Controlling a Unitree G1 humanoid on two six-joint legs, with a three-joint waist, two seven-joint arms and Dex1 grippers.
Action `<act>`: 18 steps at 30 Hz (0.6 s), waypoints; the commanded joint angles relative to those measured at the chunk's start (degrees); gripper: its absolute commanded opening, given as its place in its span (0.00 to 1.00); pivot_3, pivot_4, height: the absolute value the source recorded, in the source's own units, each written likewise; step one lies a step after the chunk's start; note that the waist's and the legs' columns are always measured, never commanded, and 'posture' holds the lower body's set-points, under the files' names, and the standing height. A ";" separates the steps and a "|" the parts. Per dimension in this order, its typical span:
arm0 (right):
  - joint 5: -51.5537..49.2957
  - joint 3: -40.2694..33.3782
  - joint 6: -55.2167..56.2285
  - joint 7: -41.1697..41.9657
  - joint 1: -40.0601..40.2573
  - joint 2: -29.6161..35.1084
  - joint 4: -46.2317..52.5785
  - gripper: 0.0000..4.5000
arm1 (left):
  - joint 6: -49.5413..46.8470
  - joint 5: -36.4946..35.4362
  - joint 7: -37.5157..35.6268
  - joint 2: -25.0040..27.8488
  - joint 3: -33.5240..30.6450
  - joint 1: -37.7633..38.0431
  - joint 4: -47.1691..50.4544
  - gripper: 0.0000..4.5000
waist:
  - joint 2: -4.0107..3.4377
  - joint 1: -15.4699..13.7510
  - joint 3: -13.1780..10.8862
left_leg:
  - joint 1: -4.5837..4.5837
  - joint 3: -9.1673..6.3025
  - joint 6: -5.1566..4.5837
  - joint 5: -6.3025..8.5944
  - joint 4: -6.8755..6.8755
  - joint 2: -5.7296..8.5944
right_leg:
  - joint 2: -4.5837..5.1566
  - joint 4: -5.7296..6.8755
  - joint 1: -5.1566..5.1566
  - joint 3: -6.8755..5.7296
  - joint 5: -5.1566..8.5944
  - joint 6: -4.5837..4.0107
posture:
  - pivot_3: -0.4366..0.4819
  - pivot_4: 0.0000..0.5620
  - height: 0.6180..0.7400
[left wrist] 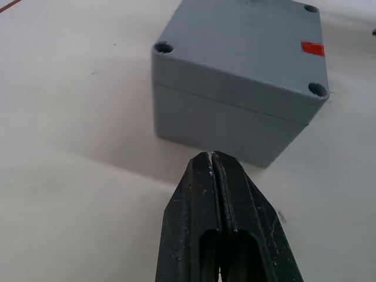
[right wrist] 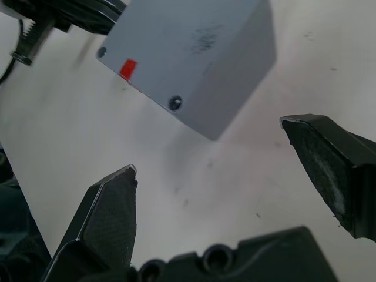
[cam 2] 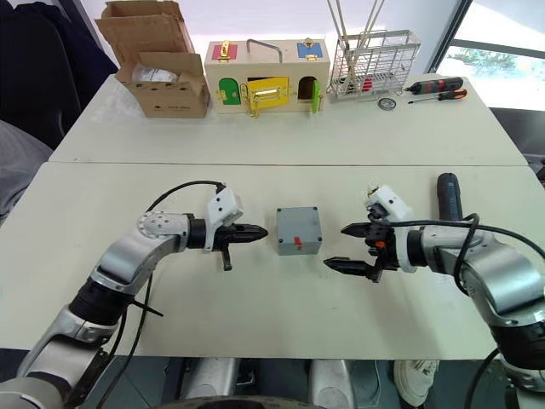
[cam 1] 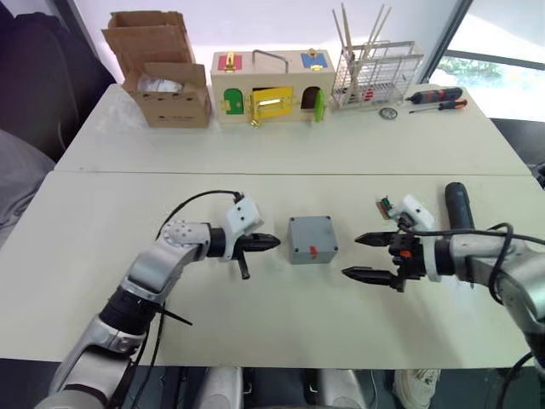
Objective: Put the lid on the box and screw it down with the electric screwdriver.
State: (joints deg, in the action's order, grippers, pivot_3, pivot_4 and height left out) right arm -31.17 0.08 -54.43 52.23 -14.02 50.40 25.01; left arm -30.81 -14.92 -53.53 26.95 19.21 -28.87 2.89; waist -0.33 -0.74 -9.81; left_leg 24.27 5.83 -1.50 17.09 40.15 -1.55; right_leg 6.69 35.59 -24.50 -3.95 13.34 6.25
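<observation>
Now the box (cam 1: 312, 239) sits on the near table (cam 1: 255, 324) between my two pincers, with the lid (left wrist: 247, 41) on top of it; a seam runs round the side below the lid, and a small red mark shows near one edge. My left pincer (cam 1: 271, 243) hovers just left of the box, its fingers (left wrist: 214, 200) pressed together and pointing at the box's side, not touching it. My right pincer (cam 1: 368, 257) is to the right of the box, a little apart from it, its fingers (right wrist: 106, 217) spread wide with nothing between them. The screwdriver (cam 1: 459, 206) lies on the table beyond my right arm, well right of the box. On the far table stand a cardboard box (cam 1: 162, 72), a wooden latch box (cam 1: 271, 85), a wire rack (cam 1: 375, 72) and two hand screwdrivers (cam 1: 436, 100).
</observation>
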 commanded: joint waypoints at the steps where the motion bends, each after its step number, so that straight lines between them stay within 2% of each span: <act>1: 0.70 1.83 1.55 -1.97 -1.25 -2.41 0.42 0.99 | 2.67 1.30 -0.26 -2.08 0.58 -2.03 -2.46 0.00 | 0.00 -0.01 0.00 | 0.00 0.01 0.05 -0.03 0.00 0.04 | -0.01 0.01 -0.01 0.00 0.00 0.00 | 0.48 0.27 0.90; 7: 0.18 5.10 0.67 -2.61 -0.77 -4.23 2.58 0.99 | 6.95 4.22 -2.15 -4.70 2.44 -5.51 -8.34 0.00 | 0.00 -0.11 0.00 | 0.00 0.02 -0.08 0.04 0.02 0.07 | 0.01 0.04 -0.01 0.00 0.00 0.00 | 0.48 0.27 0.90; 11: -3.32 4.60 -3.45 -4.45 0.97 -6.05 7.45 0.99 | 10.42 5.64 -2.96 -9.19 3.19 -9.67 -16.43 0.00 | 0.04 -0.25 0.00 | 0.01 -0.02 -0.13 0.07 0.06 0.07 | 0.01 0.12 -0.01 -0.01 0.00 0.00 | 0.48 0.27 0.90; 18: -5.46 2.63 -6.46 -6.80 3.21 -6.44 11.43 0.99 | 16.33 10.89 -0.60 -9.91 2.12 -10.84 -23.37 0.00 | 0.05 -0.01 0.00 | 0.00 -0.02 -0.17 0.09 0.06 0.07 | 0.01 0.14 -0.01 -0.02 0.00 0.00 | 0.48 0.27 0.90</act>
State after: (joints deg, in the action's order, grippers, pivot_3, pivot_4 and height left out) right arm -35.22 4.60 -61.10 46.14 -10.62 43.86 33.79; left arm -16.16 -5.09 -54.69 16.93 21.62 -38.97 -20.20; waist -0.29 -0.75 -9.81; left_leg 24.27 5.80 -1.68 17.18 40.20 -1.49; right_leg 6.70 35.74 -24.51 -3.96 13.34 6.25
